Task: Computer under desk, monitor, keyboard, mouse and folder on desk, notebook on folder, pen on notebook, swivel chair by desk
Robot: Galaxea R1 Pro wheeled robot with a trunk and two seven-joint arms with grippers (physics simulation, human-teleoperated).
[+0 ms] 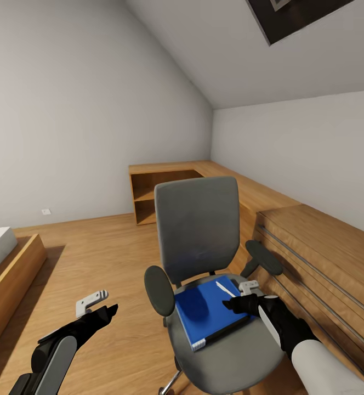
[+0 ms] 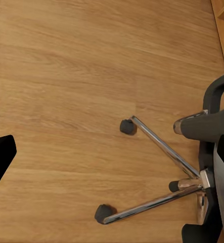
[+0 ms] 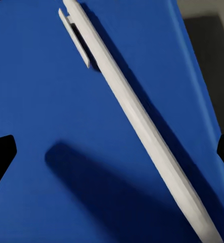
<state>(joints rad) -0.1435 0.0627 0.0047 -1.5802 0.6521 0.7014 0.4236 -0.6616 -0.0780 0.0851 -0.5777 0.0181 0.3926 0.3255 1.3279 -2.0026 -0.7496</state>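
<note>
The slim white pen [image 3: 137, 121] lies on a flat blue folder [image 1: 209, 312] on the grey swivel chair [image 1: 198, 236] seat, so the right gripper [image 1: 241, 303] hovers right over it, jaws spread wide and empty, ready to pinch. The left gripper [image 1: 97, 307] hangs over the floor to the left, can't tell its jaws.

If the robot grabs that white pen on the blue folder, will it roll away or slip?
The pen looks thin, smooth and rounded, so it may slip between the right gripper fingers. Its clip would probably stop it rolling far. It lies flat on the blue folder, so there is little to grip beneath it. It seems stiff and probably light.
</note>
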